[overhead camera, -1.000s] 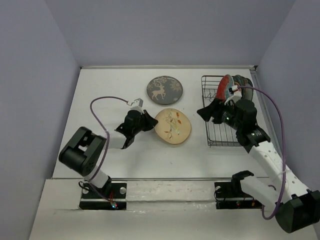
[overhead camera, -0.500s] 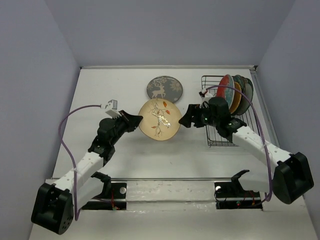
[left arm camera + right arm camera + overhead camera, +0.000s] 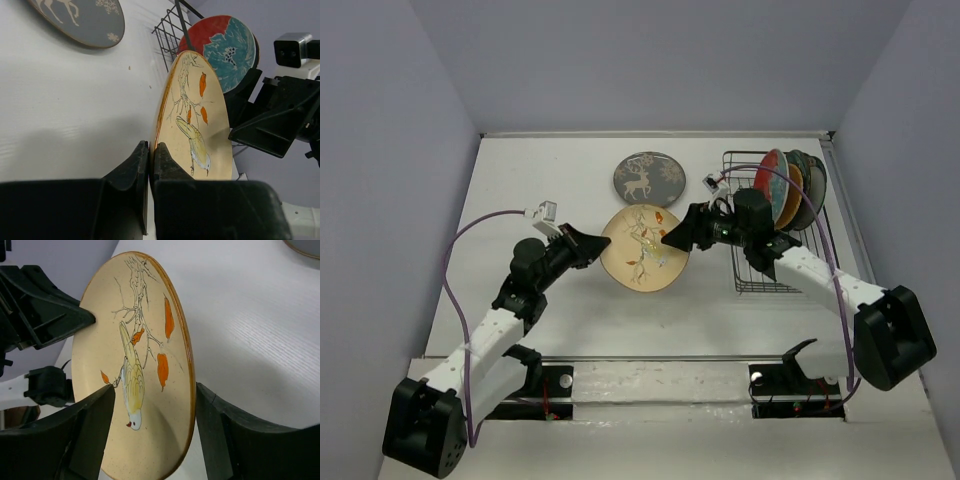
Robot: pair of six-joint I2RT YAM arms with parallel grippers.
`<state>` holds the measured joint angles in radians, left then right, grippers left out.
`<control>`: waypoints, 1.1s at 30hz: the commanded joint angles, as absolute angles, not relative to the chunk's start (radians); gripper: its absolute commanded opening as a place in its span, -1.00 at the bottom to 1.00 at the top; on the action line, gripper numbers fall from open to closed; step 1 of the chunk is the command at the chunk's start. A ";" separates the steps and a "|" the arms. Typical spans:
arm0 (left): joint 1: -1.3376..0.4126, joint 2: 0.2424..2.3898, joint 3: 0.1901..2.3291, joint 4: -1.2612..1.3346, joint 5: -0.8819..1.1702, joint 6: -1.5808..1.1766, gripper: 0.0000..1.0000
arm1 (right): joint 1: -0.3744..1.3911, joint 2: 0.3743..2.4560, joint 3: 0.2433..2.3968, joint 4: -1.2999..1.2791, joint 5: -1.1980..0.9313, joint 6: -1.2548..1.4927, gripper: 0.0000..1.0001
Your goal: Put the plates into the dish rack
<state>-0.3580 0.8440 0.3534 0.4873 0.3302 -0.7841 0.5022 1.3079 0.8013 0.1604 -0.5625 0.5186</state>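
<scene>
The cream floral plate [image 3: 642,247] with a bird design is held tilted above the table, between both grippers. My left gripper [image 3: 596,248] is shut on its left rim, seen pinched in the left wrist view [image 3: 149,152]. My right gripper [image 3: 678,236] is open, its jaws straddling the plate's right rim [image 3: 154,390] without closing on it. The grey deer plate [image 3: 649,180] lies flat at the back. The black wire dish rack [image 3: 760,270] at the right holds the red plate [image 3: 768,185], the orange plate [image 3: 790,190] and a dark plate [image 3: 812,183] upright.
The rack's near half has bare prongs. The side walls stand close at the left and right of the white table [image 3: 540,190]. The purple cables [image 3: 490,220] loop above each arm.
The cream plate has gone from lying flat to lifted and tilted in my left gripper. My right gripper left the red plate standing in the rack and moved left to the cream plate's rim.
</scene>
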 commanded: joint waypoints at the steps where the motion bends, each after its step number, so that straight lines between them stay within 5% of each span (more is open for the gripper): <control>1: -0.357 0.790 0.413 0.704 0.423 -0.874 -0.89 | 0.511 1.333 0.781 0.319 -0.702 0.586 0.32; 4: -0.353 0.767 0.440 0.683 0.425 -0.867 -0.85 | 0.511 1.327 0.788 0.325 -0.724 0.594 0.04; 7: -0.351 0.772 0.480 0.649 0.466 -0.842 -0.70 | 0.511 1.302 0.799 0.319 -0.767 0.594 -0.81; 8: -0.351 0.770 0.491 0.641 0.472 -0.828 -0.45 | 0.511 1.280 0.804 0.316 -0.765 0.594 -0.86; 14: -0.341 0.718 0.607 0.393 0.398 -0.640 0.72 | 0.511 1.178 0.903 0.180 -0.568 0.545 -0.87; 17: -0.341 0.677 0.681 0.186 0.286 -0.494 0.93 | 0.486 1.140 0.977 0.054 -0.384 0.483 -0.87; 21: -0.341 0.609 0.744 0.002 0.169 -0.345 0.98 | 0.437 1.114 1.145 -0.137 -0.111 0.375 -0.86; 26: -0.341 0.532 0.635 -0.026 0.096 -0.302 0.98 | 0.437 1.153 1.294 -0.245 0.471 0.180 -0.86; 33: -0.341 0.542 0.638 -0.014 0.163 -0.304 0.98 | 0.426 1.287 1.451 -0.250 0.794 -0.066 -0.87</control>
